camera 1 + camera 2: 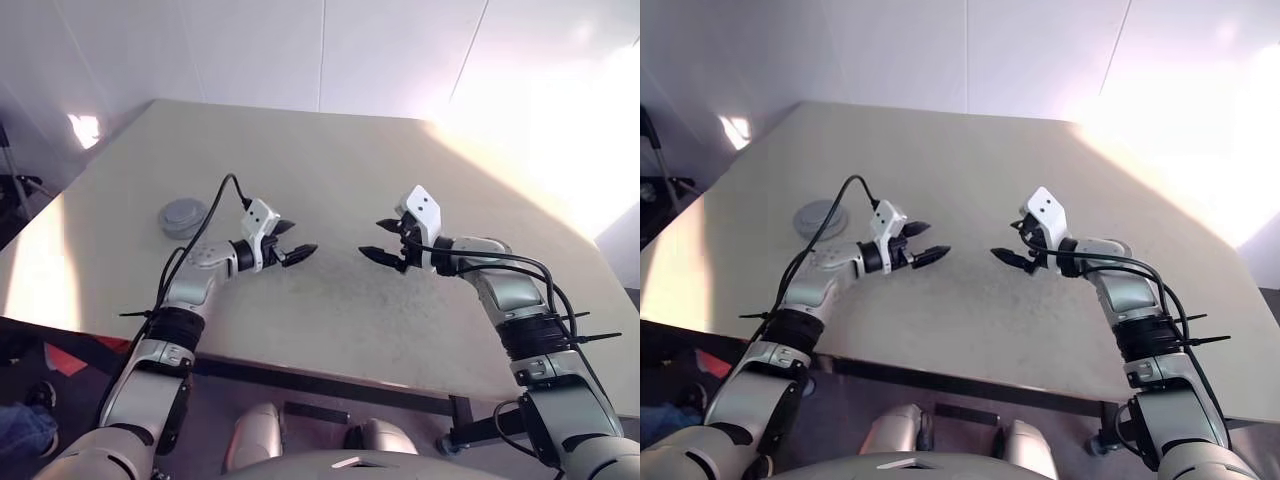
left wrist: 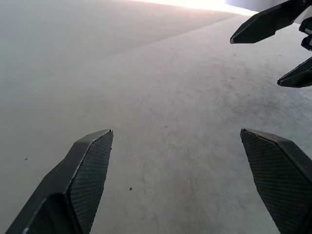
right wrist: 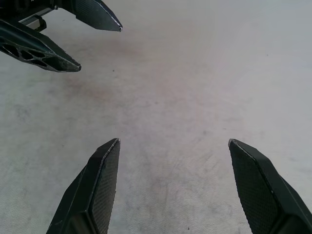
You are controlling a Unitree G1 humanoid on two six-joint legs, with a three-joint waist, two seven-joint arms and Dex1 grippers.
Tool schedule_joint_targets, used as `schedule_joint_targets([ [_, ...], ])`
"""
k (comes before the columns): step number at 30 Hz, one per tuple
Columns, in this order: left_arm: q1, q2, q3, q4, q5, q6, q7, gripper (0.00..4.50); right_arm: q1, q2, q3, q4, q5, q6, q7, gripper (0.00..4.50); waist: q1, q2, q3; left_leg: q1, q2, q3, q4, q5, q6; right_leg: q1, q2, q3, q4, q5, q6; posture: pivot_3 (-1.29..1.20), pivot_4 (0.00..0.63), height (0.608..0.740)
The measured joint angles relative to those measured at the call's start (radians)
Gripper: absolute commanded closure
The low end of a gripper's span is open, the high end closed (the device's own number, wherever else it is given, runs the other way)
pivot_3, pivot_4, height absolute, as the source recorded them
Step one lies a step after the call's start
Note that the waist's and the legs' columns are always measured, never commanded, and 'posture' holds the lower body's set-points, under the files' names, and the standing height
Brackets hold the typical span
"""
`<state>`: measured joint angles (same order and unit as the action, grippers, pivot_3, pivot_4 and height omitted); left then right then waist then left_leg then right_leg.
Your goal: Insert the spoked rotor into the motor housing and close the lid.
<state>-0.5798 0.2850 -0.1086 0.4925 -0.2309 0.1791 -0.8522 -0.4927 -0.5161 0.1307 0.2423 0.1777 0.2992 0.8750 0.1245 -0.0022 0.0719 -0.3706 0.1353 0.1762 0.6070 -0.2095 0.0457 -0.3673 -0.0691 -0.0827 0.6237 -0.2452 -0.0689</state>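
On the table (image 1: 330,170), one closed grey housing (image 1: 183,216); two empty tools, left (image 1: 291,243) and right (image 1: 385,240), both spread apart.

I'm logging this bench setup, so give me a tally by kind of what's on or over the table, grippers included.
Round grey parts lying on the table: 1, a grey disc-shaped piece near the robot's left edge; which part it is I can't tell.
Grippers over the table: 2, the left gripper and the right gripper, both open and empty, tips facing each other.
Total: 3
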Motion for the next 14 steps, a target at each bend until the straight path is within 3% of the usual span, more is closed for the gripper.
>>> schedule_joint_targets([
  [14, -0.038, -0.015, -0.001, 0.059, 0.031, -0.024, -0.021, 0.08, 0.010, 0.011, -0.013, 0.011, -0.013, -0.052, -0.061, 0.50, -0.001, 0.000, 0.000, 0.000, 0.000, 0.000, 0.000, 0.000, 0.000, 0.000, 0.000, 0.000, 0.000, 0.000, 0.000, 0.00, 0.000, 0.740],
])
